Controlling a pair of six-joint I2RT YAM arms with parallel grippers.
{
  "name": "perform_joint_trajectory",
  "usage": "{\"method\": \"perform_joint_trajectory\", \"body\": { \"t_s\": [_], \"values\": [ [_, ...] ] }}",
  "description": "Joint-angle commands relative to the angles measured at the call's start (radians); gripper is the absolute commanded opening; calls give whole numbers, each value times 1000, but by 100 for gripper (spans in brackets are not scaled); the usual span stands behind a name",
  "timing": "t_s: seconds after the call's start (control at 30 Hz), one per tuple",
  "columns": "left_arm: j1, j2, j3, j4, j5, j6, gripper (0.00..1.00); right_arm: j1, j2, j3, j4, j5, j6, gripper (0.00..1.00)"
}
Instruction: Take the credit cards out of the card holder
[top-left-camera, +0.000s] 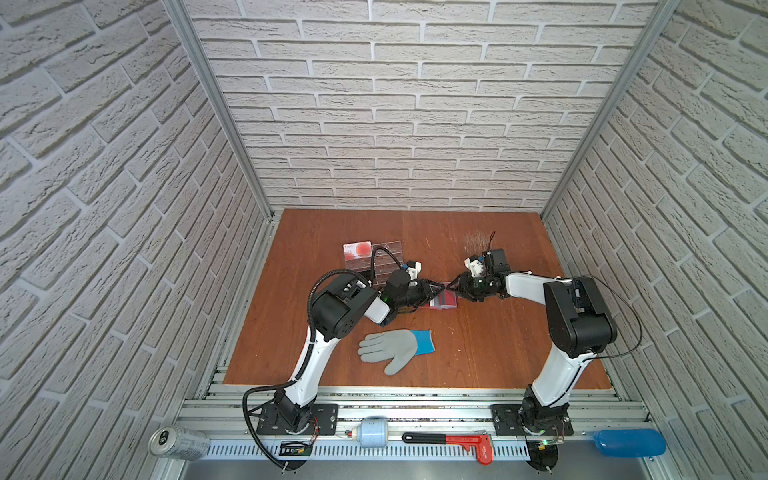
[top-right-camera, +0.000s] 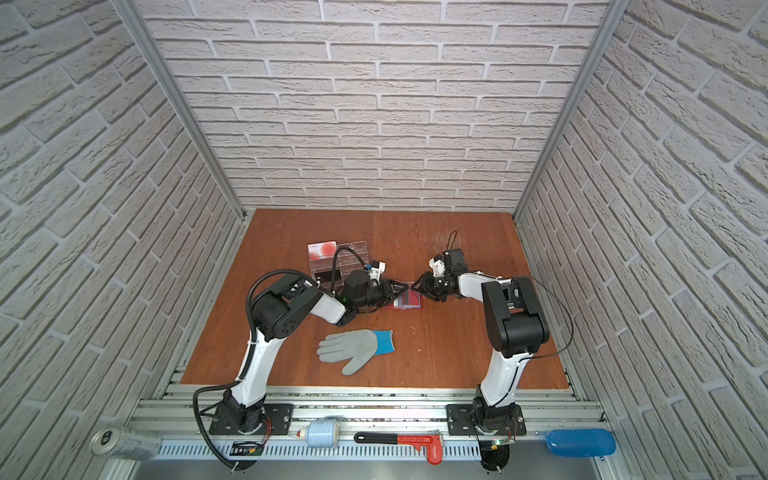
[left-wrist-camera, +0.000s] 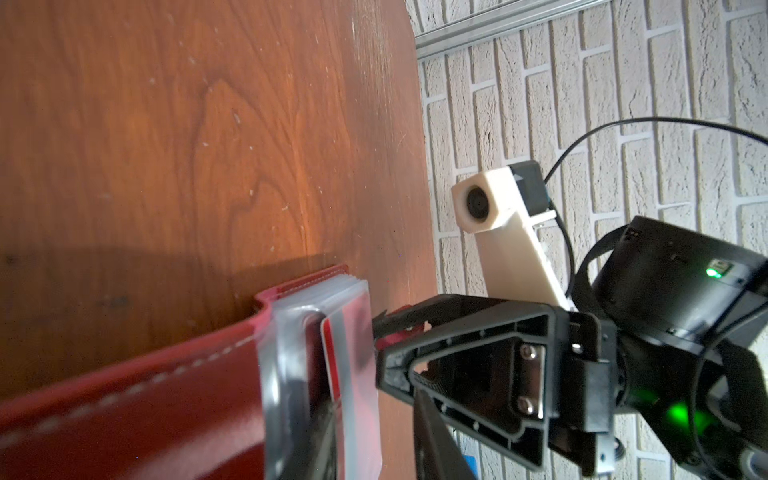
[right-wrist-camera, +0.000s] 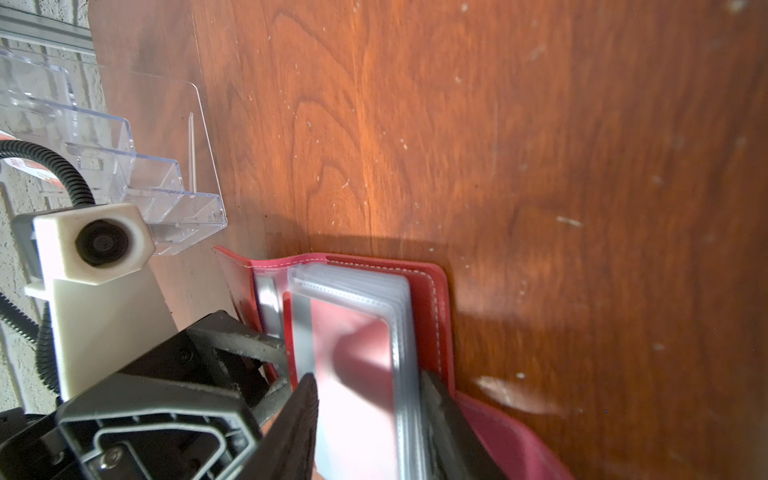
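Note:
The dark red card holder (top-left-camera: 444, 302) (top-right-camera: 409, 302) lies open mid-table, its clear sleeves (right-wrist-camera: 399, 299) fanned up. A dark red credit card (left-wrist-camera: 330, 365) (right-wrist-camera: 353, 365) sits inside a sleeve. My left gripper (top-left-camera: 438, 286) (left-wrist-camera: 372, 403) reaches in from the left. One of its fingers is under the sleeve page and the other finger (left-wrist-camera: 434, 440) stands clear of it, so it is open. My right gripper (top-left-camera: 451, 287) (right-wrist-camera: 368, 376) comes from the right. Its two fingers press on either side of the sleeve stack that holds the card.
A clear acrylic stand (top-left-camera: 376, 259) (right-wrist-camera: 124, 166) with a white red-circled card (top-left-camera: 357, 248) stands just behind my left arm. A grey and blue glove (top-left-camera: 392, 349) lies nearer the front. A can (top-left-camera: 178, 442) and a red wrench (top-left-camera: 457, 440) rest on the front rail.

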Motion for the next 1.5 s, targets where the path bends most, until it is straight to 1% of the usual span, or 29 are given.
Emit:
{"method": "perform_joint_trajectory", "body": {
  "t_s": [0.0, 0.2, 0.6, 0.8, 1.47],
  "values": [
    [-32, 23, 2, 101, 43, -3, 32, 21, 55, -12, -13, -8, 15, 42],
    [-34, 31, -17, 154, 41, -26, 32, 18, 49, -22, 18, -31, 39, 44],
    [-40, 21, -42, 162, 57, -20, 32, 18, 71, -2, 44, -39, 80, 44],
    [-40, 22, -66, 178, 58, -14, 32, 18, 61, -3, 67, -36, 133, 44],
    [-32, 14, -67, 151, 57, 10, 32, 18, 28, -111, 273, -32, 362, 47]
  ]
}}
